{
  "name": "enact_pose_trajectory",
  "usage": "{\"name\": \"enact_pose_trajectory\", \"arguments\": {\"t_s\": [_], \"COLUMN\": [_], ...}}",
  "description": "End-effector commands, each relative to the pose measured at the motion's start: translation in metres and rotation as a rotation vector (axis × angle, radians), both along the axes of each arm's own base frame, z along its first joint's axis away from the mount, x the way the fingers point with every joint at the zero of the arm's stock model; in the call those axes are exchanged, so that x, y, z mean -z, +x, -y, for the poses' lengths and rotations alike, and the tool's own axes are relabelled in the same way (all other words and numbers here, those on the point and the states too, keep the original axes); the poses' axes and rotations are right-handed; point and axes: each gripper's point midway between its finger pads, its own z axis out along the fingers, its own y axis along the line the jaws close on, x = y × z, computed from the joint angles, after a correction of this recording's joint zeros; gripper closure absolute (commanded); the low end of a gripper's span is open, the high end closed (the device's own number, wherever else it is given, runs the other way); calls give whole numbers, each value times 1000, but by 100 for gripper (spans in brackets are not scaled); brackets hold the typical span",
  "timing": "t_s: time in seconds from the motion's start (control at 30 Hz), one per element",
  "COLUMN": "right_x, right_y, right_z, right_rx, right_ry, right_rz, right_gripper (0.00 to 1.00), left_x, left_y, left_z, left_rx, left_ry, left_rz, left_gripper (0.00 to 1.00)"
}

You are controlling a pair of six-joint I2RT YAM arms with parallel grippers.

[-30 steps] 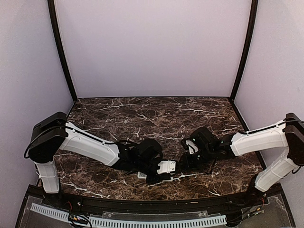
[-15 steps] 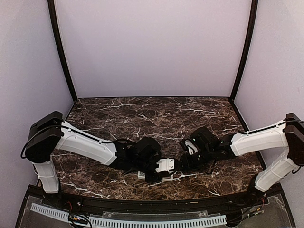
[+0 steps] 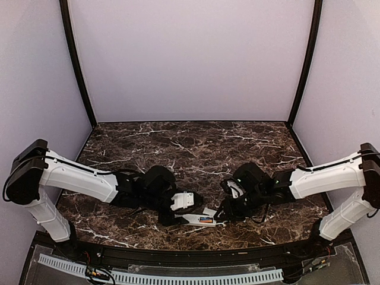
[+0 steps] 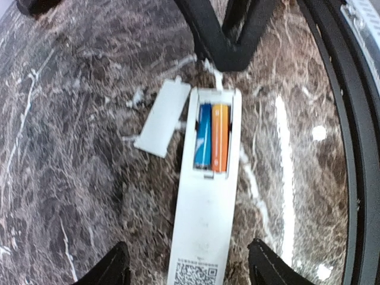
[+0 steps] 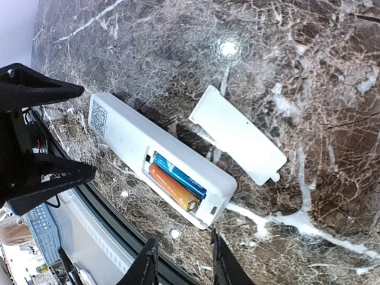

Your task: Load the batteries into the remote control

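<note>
over remote control [image 4: 205, 225], left pincer [image 4: 193, 264] splayed

- Remote control [image 4: 205, 225]: plain white back, with a black-and-white speckled square sticker [image 4: 193, 274] at its 6 o'clock end in the left wrist view.
- Blue battery [image 4: 203, 135]: bright blue, lying at 9 o'clock of the orange battery [image 4: 219, 138].
- Loose cover [image 4: 161, 117]: white.
- Table [image 3: 196, 142]: dark brown marble with white veins.
- Walls [image 3: 190, 59]: pale lilac.
- Arms [image 3: 77, 178]: white shells, black joints.
</note>
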Motion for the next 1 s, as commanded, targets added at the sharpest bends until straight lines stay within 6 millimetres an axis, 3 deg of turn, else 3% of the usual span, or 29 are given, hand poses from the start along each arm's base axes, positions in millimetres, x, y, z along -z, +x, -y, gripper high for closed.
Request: {"name": "enact_pose_trajectory", "arguments": {"t_s": [0.0, 0.27, 0.47, 0.7, 0.77, 0.97], "right_x": [1, 1, 3, 0, 1, -2], "right_y": [3, 4, 2, 1, 0, 0], "right_z": [-5, -21, -18, -11, -10, -5], "right_rx": [62, 45, 45, 53, 55, 66], "right_ry": [-30, -42, -69, -82, -84, -99], "right_rz": [-25, -21, -26, -17, -21, -13], "right_gripper": [71, 71, 72, 72, 72, 74], "left_x": [25, 25, 39, 44, 44, 47], "left_y": [0, 22, 4, -1, -1, -7], "left_z": [-34, -34, -33, -31, -30, -22], "left_rx": [11, -15, 56, 77, 71, 6], "left_ry": [132, 105, 158, 184, 184, 169], "left_rz": [14, -21, -137, -176, -177, -175], "left_gripper": [31, 29, 31, 34, 40, 72]}}
